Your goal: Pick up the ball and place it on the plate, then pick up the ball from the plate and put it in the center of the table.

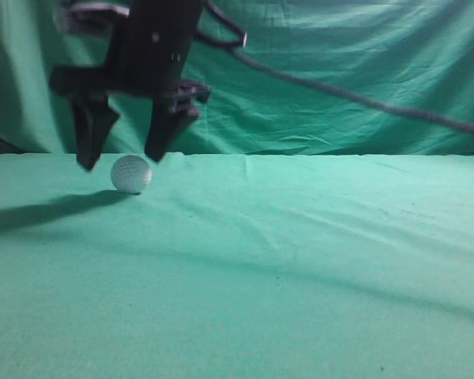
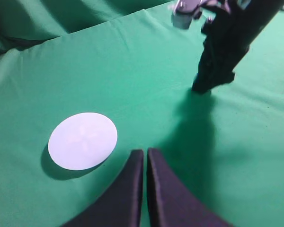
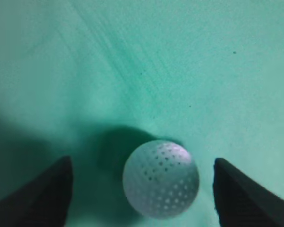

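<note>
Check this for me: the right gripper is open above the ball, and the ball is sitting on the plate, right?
Not quite. The right gripper is open above the ball, but the ball sits on the green cloth, as the right wrist view shows. The plate lies bare in the left wrist view.

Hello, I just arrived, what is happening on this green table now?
The right end effector hangs open just above the white dimpled ball, one finger on each side, without touching it. The ball rests on the green cloth. The left end effector is shut and holds nothing; it hovers near the white plate, which has nothing on it. Whether the ball has already been on the plate cannot be told.
</note>
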You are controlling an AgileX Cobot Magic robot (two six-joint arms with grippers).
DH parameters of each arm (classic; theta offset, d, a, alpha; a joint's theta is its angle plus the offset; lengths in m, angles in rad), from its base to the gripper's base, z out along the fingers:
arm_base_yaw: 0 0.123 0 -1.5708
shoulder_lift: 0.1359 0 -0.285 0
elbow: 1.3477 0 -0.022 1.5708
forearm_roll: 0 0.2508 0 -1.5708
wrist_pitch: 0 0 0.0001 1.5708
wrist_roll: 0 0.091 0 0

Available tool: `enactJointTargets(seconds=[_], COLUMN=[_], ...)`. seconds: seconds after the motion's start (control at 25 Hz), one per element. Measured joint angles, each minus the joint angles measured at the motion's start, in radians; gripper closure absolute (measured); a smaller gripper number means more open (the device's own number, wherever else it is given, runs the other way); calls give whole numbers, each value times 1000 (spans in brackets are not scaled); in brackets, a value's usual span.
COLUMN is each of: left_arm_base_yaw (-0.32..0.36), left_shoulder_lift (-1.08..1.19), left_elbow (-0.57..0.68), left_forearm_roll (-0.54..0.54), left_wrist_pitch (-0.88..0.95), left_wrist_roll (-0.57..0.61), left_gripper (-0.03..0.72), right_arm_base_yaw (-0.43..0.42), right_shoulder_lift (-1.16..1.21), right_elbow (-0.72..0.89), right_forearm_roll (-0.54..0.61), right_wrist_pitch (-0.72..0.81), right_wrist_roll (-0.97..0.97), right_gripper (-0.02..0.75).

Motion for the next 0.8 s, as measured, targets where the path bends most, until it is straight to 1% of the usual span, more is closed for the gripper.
enactJointTargets(seconds=[0.16,0.24,0.28,0.36,0.44,0.48,0.52,0.68,0.8], left_arm_base_yaw=[0,0,0,0,0,-2,-5,-49,-64], left_shoulder_lift=[0,0,0,0,0,0,0,0,0], left_elbow=[0,0,0,0,0,0,0,0,0], left_forearm_roll=[0,0,0,0,0,0,0,0,0], left_wrist_pitch=[0,0,0,0,0,0,0,0,0], left_wrist_roll=[0,0,0,0,0,0,0,0,0], left_gripper=[688,688,688,688,688,688,688,688,688], right_arm_base_yaw=[0,0,0,0,0,0,0,0,0], right_shoulder_lift=[-104,-164,-198,-263,-334,-368,-396,-516,-599], right_elbow=[0,0,0,0,0,0,0,-4,-6], right_forearm_roll=[-16,-37,-49,-86,-136,-154,-173,-205,-219], right_wrist_pitch=[63,118,147,223,294,329,357,396,400], right_wrist_roll=[0,0,7,50,112,143,173,219,236], right_gripper=[211,277,319,431,594,645,681,675,675])
